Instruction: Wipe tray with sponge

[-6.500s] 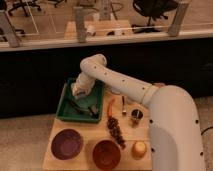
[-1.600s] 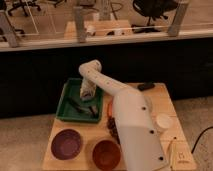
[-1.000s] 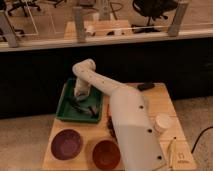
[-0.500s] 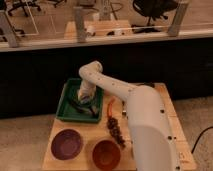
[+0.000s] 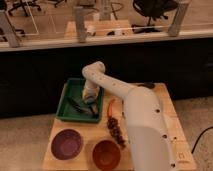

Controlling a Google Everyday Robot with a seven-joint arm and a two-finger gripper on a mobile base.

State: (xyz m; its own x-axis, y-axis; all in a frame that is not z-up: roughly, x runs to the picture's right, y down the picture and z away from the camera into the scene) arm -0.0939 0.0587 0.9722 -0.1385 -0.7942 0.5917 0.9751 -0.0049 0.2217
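The green tray [image 5: 69,102] lies at the back left of the wooden table. My arm reaches up from the lower right, bends above the tray's far rim and comes down into it. The gripper [image 5: 89,98] is low inside the right half of the tray, at or just above its floor. The sponge is hidden; I cannot make it out under the gripper. Dark utensil-like pieces [image 5: 76,103] lie on the tray floor beside the gripper.
A purple bowl [image 5: 66,144] and an orange bowl [image 5: 106,154] stand at the table's front. An orange stick-shaped item [image 5: 110,106] and a dark clustered item [image 5: 117,131] lie right of the tray. A dark object [image 5: 145,85] sits at the back right.
The gripper has swept from the tray's left side toward its right half over the last second, coming down into the tray. The bowls have not moved.
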